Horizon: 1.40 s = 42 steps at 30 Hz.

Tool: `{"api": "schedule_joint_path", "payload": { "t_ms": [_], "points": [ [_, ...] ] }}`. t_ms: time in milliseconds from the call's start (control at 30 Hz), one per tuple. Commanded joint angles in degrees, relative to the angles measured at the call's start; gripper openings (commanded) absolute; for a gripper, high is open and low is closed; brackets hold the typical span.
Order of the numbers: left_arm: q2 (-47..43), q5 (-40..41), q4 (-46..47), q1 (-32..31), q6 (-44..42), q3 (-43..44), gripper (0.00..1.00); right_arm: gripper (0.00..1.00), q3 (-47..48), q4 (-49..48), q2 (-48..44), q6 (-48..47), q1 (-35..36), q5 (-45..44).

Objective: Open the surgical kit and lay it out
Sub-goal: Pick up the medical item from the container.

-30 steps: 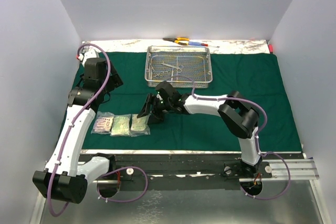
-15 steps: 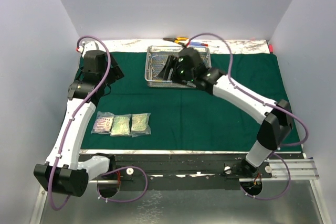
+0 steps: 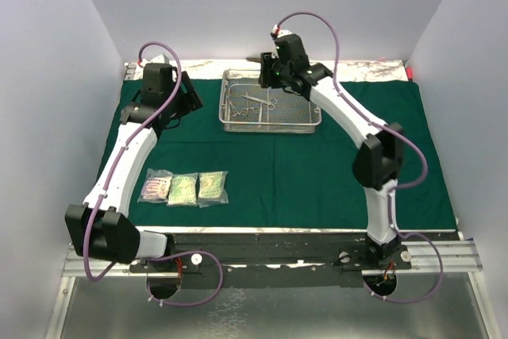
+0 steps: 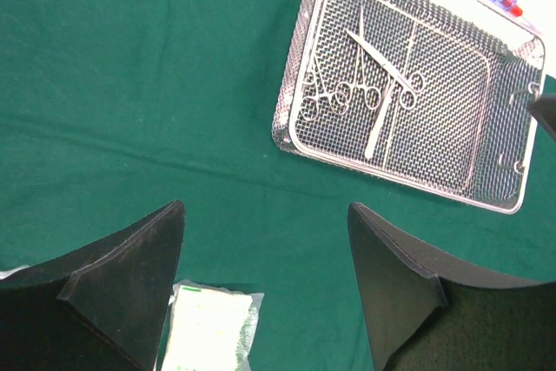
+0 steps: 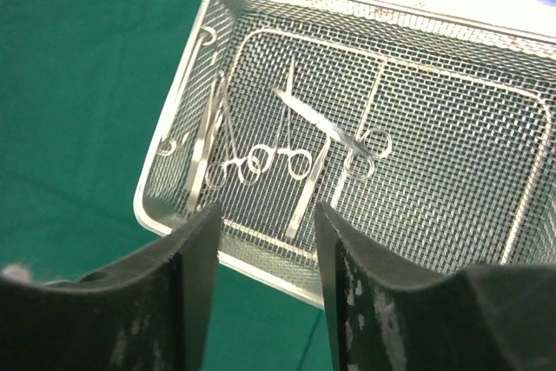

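The cloth (image 3: 317, 164) is dark green, the tray (image 3: 270, 124) silver mesh, the packets (image 3: 182, 188) clear with seemingly pale-green contents.

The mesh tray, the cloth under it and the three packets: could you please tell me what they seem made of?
The mesh tray looks like steel wire, shiny, a woven grid with see-through walls. The cloth looks like dark green fabric, matte, with soft fold creases. The packets are probably clear plastic film, their contents showing through.

No writing can be read anywhere.
The three clear packets (image 3: 182, 188) on the green cloth (image 3: 317, 172) show faint coloured marks, too small to make out.
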<state>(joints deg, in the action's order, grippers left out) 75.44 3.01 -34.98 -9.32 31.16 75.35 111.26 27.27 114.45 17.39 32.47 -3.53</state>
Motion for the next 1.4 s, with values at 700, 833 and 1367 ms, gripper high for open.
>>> {"api": "schedule_joint_path", "payload": {
  "t_ms": [700,833,1367],
  "points": [
    [7.23,-4.65,4.13,0.08,-0.08,-0.17,0.76,0.39,17.32,4.33,31.06,6.88,-0.33,-8.51],
    [7.68,-4.68,4.13,0.09,-0.49,0.21,0.76,0.36,17.85,3.32,32.22,5.89,-0.40,-9.00],
    [8.17,-6.53,4.80,0.06,-1.77,1.22,0.76,0.01,16.87,0.72,24.50,6.13,-0.39,-12.91]
  ]
}}
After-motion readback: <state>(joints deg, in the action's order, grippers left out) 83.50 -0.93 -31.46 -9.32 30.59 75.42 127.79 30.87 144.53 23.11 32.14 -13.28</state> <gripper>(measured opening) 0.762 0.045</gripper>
